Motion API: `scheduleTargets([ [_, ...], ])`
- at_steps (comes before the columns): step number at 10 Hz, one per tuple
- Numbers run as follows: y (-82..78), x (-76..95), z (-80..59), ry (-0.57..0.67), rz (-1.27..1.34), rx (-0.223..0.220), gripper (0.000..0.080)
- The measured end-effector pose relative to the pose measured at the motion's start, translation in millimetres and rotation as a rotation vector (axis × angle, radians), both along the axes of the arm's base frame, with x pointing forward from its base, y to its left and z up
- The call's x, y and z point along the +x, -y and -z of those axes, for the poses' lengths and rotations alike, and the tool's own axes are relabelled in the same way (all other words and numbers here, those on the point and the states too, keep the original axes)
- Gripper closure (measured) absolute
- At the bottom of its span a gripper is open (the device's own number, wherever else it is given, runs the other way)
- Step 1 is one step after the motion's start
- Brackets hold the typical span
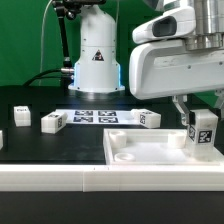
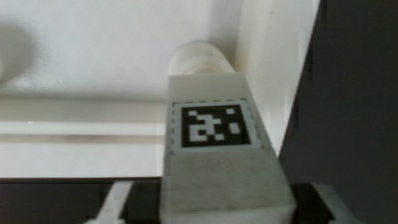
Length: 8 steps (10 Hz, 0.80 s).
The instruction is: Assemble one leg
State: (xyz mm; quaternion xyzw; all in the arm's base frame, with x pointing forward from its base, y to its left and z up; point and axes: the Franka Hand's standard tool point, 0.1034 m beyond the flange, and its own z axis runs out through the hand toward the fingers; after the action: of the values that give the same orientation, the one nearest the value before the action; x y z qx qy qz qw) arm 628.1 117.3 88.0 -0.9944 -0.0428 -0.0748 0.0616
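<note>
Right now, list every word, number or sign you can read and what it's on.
No words, brands or numbers readable.
Black warning triangle on the arm's white base: symbol too small to read.
Square coded tag on the leg: pattern only, no text.
Tags on the marker board: too small.

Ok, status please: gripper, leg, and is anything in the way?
Gripper shut on leg. Leg upright at the panel corner, exterior view's right; seated or not, cannot tell. Nothing seen in the way.

Glossy white arm (image 1: pixel 170 65), triangle-marked base (image 1: pixel 97 52)
</note>
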Motion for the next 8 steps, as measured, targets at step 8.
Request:
scheduleTargets([
  [8, 8.1, -4.9, -0.5, -0.008, 0.819, 0.119, 0.0505],
])
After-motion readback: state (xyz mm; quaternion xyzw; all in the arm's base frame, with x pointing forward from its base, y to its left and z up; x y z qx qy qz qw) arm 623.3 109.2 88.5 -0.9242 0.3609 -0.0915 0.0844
